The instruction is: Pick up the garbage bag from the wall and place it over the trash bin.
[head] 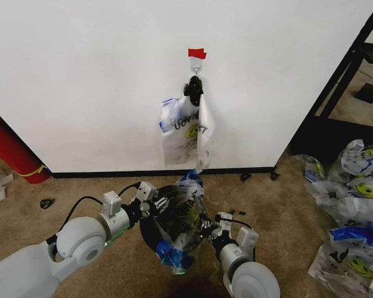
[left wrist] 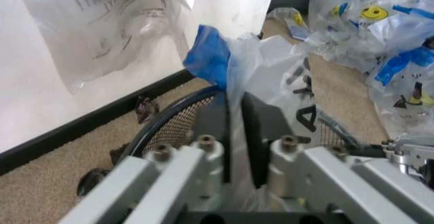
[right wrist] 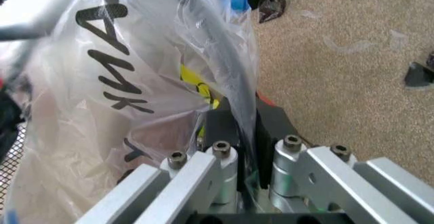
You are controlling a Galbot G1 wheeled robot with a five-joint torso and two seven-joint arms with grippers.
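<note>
Down on the brown carpet just in front of the plain white wall (head: pixel 93 81) with its black baseboard, the small round black mesh trash bin (head: pixel 150 231) stands with a thin translucent whitish plastic garbage bag (head: pixel 181 217), printed with black lettering and blue patches, draped across its mouth. The left gripper (head: pixel 154 203) is at the bin's left rim and the right gripper (head: pixel 210 231) at its right rim, the bag stretched between them. From the left wrist camera, the left gripper (left wrist: pixel 235 137) has its two dark fingers pinched together on a fold of the bag beside the bin's wire rim (left wrist: pixel 173 120). From the right wrist camera, the right gripper (right wrist: pixel 237 132) is likewise clamped on the bag's film (right wrist: pixel 129 97), with a bit of yellow print showing behind. Higher up the wall, another bag of the same kind (head: pixel 186 130) hangs from a small clear hook (head: pixel 196 66) under a strip of red tape (head: pixel 197 53). More such bags (head: pixel 354 205) lie heaped on the carpet at the right, and a red cylinder (head: pixel 12 152) leans at the wall's left.
</note>
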